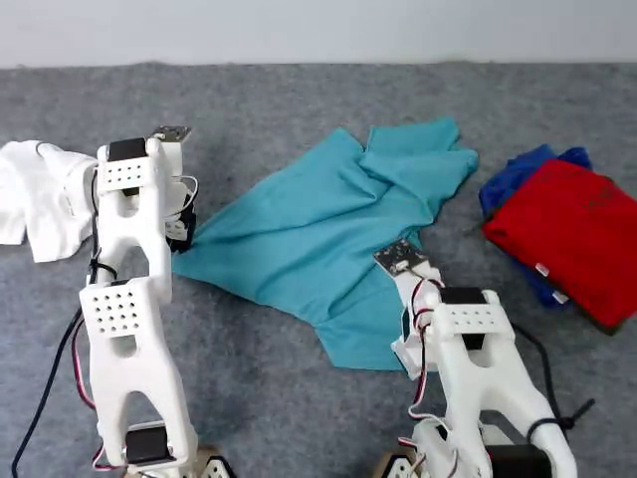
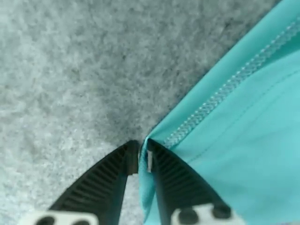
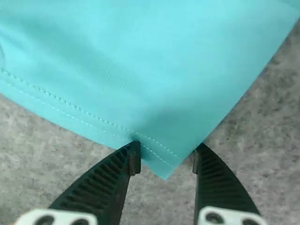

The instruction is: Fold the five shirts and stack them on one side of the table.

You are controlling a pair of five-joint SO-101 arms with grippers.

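A teal shirt (image 1: 318, 234) lies spread and rumpled across the middle of the grey table. My left gripper (image 2: 143, 152) is shut on the shirt's left corner (image 2: 154, 140), where the stitched hem meets the felt; in the high view that arm stands at the shirt's left tip (image 1: 184, 234). My right gripper (image 3: 165, 157) is open, its two fingers either side of the shirt's near hem corner (image 3: 164, 166). A folded red shirt (image 1: 572, 224) lies on a blue shirt (image 1: 518, 174) at the right side. A white shirt (image 1: 40, 194) sits crumpled at the far left.
The grey felt table top (image 1: 269, 398) is bare between the two arm bases and along the back. A black cable (image 1: 557, 398) runs beside the right arm's base. The red and blue stack reaches the table's right edge.
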